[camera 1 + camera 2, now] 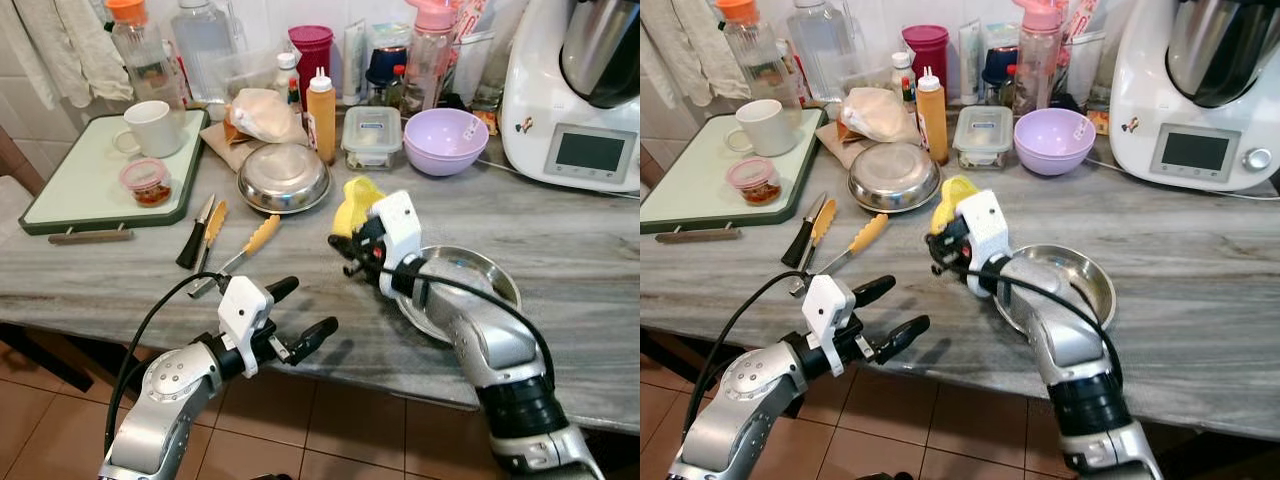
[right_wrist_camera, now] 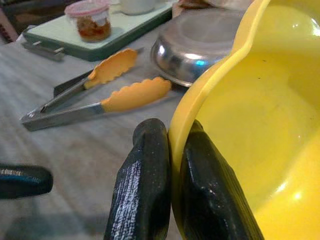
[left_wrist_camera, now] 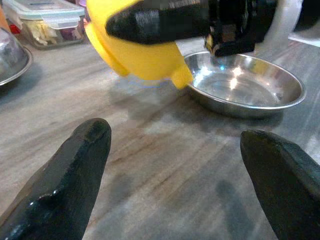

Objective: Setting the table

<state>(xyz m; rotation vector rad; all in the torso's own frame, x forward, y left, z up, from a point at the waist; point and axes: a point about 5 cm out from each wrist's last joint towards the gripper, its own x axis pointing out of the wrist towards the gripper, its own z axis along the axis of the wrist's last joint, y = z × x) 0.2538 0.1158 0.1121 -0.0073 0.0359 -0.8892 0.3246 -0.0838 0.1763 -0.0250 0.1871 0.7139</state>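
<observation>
1. Right gripper (image 1: 345, 245) clenched on the rim of a yellow bowl (image 1: 357, 200), one black finger inside the wall, one outside.
2. Bowl: glossy plastic, wavy rim with a small spout, tilted, held above the counter (image 1: 560, 240) toward its middle, just beside a shallow steel dish (image 1: 478, 270) near the front edge.
3. Left gripper (image 1: 300, 312) released, fingers spread wide, hovering at the front edge.
4. Yellow-tipped tongs (image 1: 240, 250) flat nearby.
</observation>
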